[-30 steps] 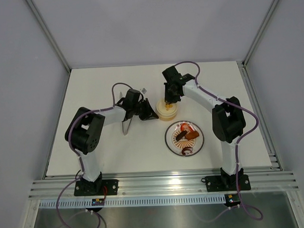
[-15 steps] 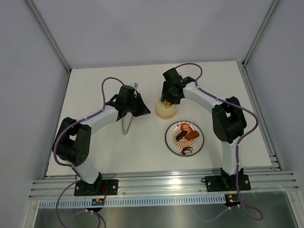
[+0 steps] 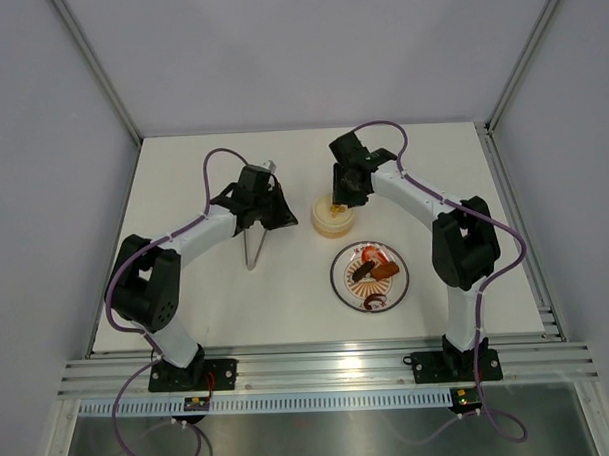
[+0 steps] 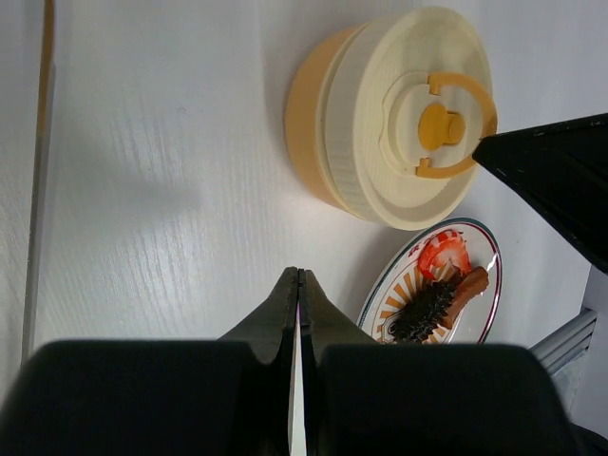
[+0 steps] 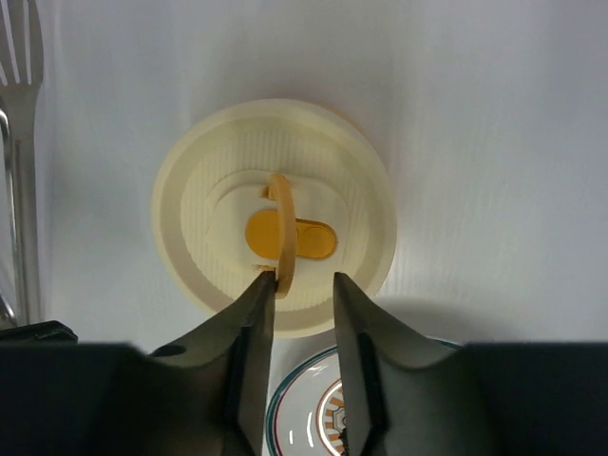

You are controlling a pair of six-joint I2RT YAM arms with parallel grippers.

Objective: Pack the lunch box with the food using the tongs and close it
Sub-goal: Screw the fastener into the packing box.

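Note:
The round cream lunch box (image 3: 332,218) stands mid-table with its lid (image 5: 275,242) on, so its contents are hidden. The lid's orange handle (image 5: 282,237) stands upright. My right gripper (image 5: 294,285) hovers over the lid, open, and the handle rests against its left finger only. My left gripper (image 4: 299,277) is shut on nothing, left of the box (image 4: 399,114). The silver tongs (image 3: 253,246) lie on the table by the left arm, their slotted end (image 5: 21,47) in the right wrist view. Food (image 3: 372,271) lies on the plate: a red piece (image 4: 443,256), a dark spiky piece (image 4: 423,309) and a brown chunk (image 4: 471,285).
The patterned plate (image 3: 337,277) with a dark rim sits just in front of the lunch box, towards the right arm. Grey walls and metal frame rails enclose the white table (image 3: 197,302).
My right gripper has opened off the lid's handle and stays above it. My left arm has drawn back to the left, away from the lunch box.

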